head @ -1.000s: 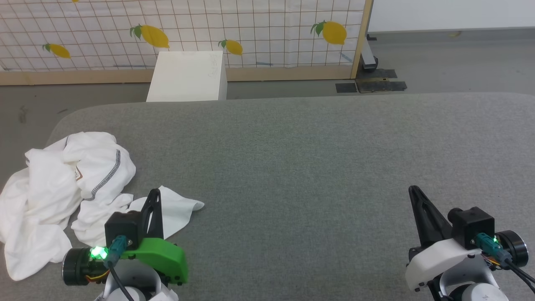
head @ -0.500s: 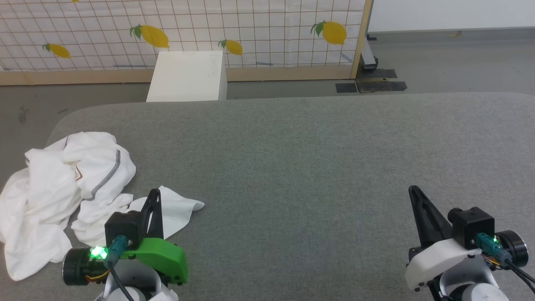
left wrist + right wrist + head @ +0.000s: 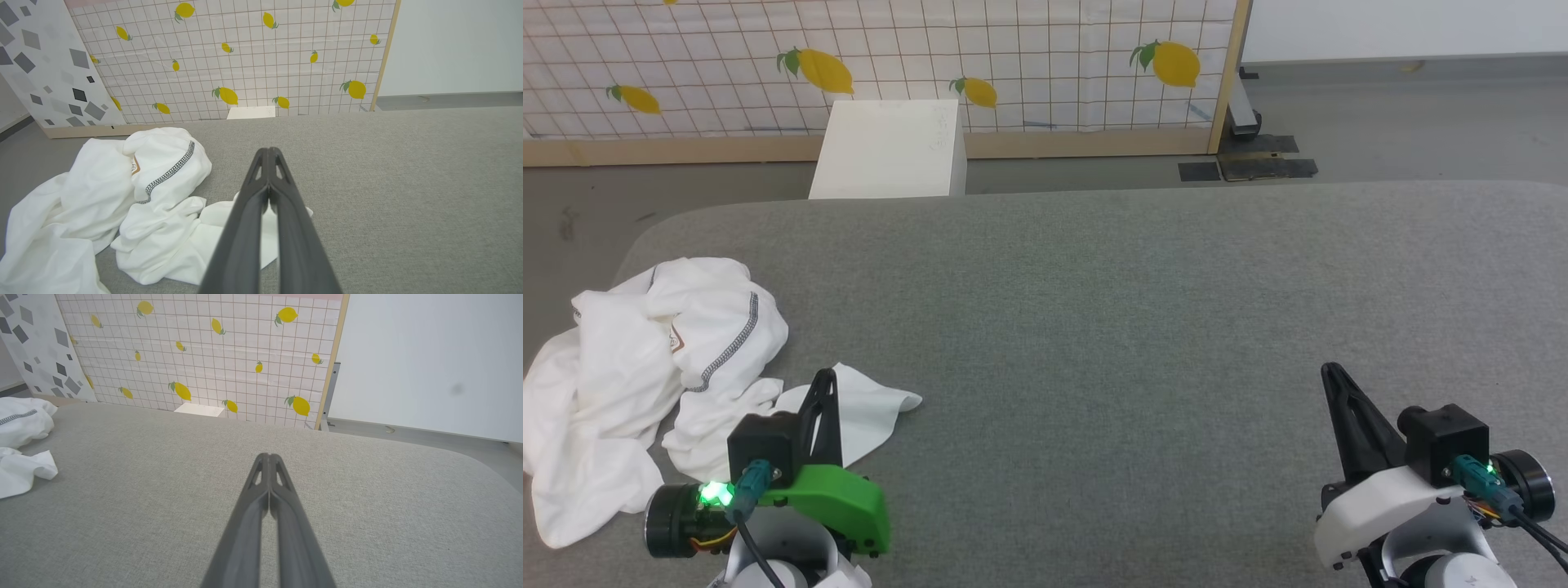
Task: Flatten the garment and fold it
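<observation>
Garment count: one white long-sleeved soft fabric shirt [image 3: 645, 359] with grey zigzag seam stitching, heaped unflattened at the left edge of the grey fabric-covered table [image 3: 1094, 327]. Grippers, two, at the near edge: left gripper [image 3: 826, 376] beside a loose flap, right gripper [image 3: 1331, 371] well apart. Both are clenched and empty, judged a ready posture before grasping.

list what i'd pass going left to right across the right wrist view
garment → white box → wooden edge of the lemon screen → white wall
</observation>
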